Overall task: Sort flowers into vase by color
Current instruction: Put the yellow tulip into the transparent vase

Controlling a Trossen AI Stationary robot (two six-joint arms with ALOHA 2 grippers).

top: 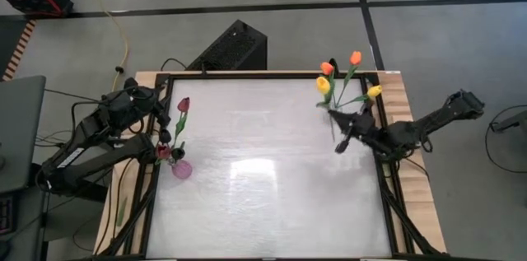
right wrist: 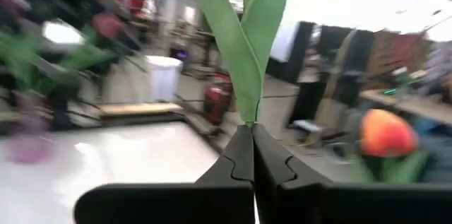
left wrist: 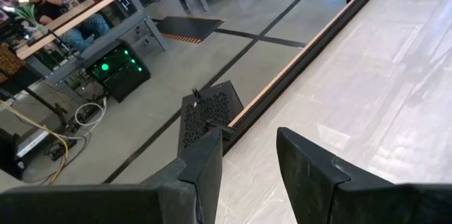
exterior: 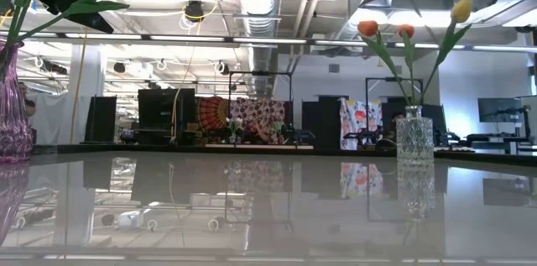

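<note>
Two vases stand on my table [top: 263, 203]: a pink vase [top: 181, 169] at the left edge and a clear glass vase [exterior: 414, 136] near the far right corner. From the pink one a maroon tulip [top: 183, 104] rises on a long stem, and from overhead its length runs toward the far edge, head farthest from me. In the low view it leans across the upper left corner. Above the clear vase I count orange tulips [top: 355, 58] and yellow tulips [top: 323, 85]; in the low view their stems fan upward, heads on top. My right gripper [top: 340, 143] sits just beside that bunch, fingers pressed together on a green stem [right wrist: 244, 61] whose leaves stand straight up from the fingertips. My left gripper [top: 165, 135] hovers near the pink vase, its fingers [left wrist: 205, 171] spread apart with nothing between them.
</note>
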